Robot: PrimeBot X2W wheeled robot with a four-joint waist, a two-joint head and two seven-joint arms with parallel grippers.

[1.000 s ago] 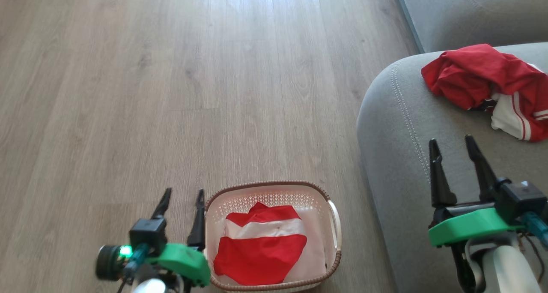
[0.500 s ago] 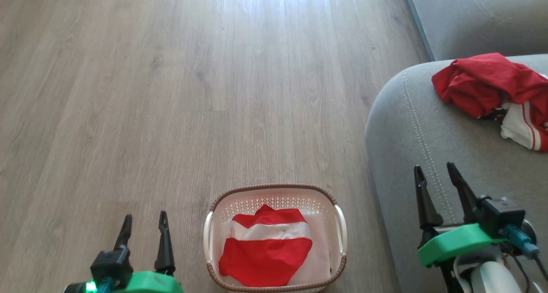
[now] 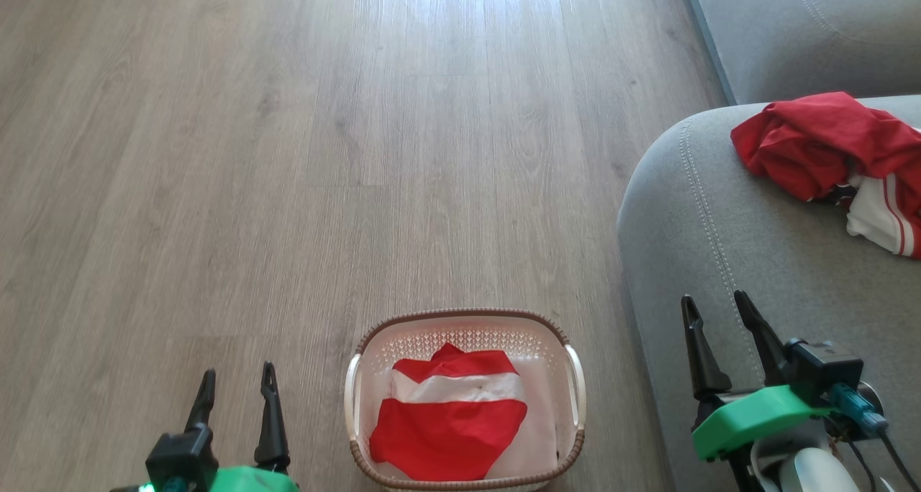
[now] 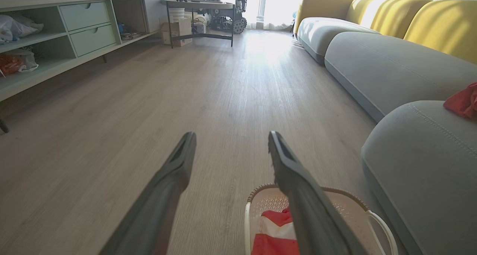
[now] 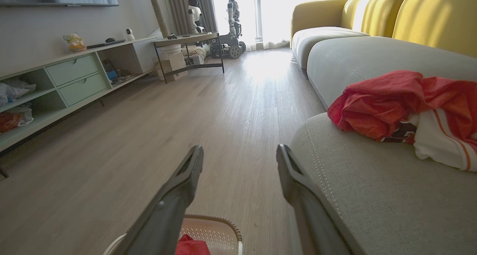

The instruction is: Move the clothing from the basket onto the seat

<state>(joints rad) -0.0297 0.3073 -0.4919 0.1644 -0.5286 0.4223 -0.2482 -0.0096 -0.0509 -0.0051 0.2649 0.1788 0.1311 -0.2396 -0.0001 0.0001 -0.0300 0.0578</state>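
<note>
The left hand (image 3: 238, 370) hangs low over the wooden floor (image 3: 288, 154) with its two dark fingers spread and nothing between them. The basket (image 3: 460, 312) stands on the floor just to that hand's right, its near handle beside the inner finger. The right hand (image 3: 714, 298) is likewise spread and empty, poised over the rounded edge of the grey seat (image 3: 719, 247), so the basket lies down and to its left. Inside the basket, a red-and-white garment (image 3: 450, 427) lies loosely folded and fairly flat; its white band runs side to side, along the line from one hand to the other. A second red garment (image 3: 813, 143) is heaped on the seat, ahead of the right hand and to its right, well apart from the fingers. Judged from this, one piece remains to be lifted. The left hand looks slightly nearer to it, though either would have to swing inward and dip below the rim. No brand or writing can be read; a dark patch (image 5: 400, 132) on the heaped garment is too small to make out.
</note>
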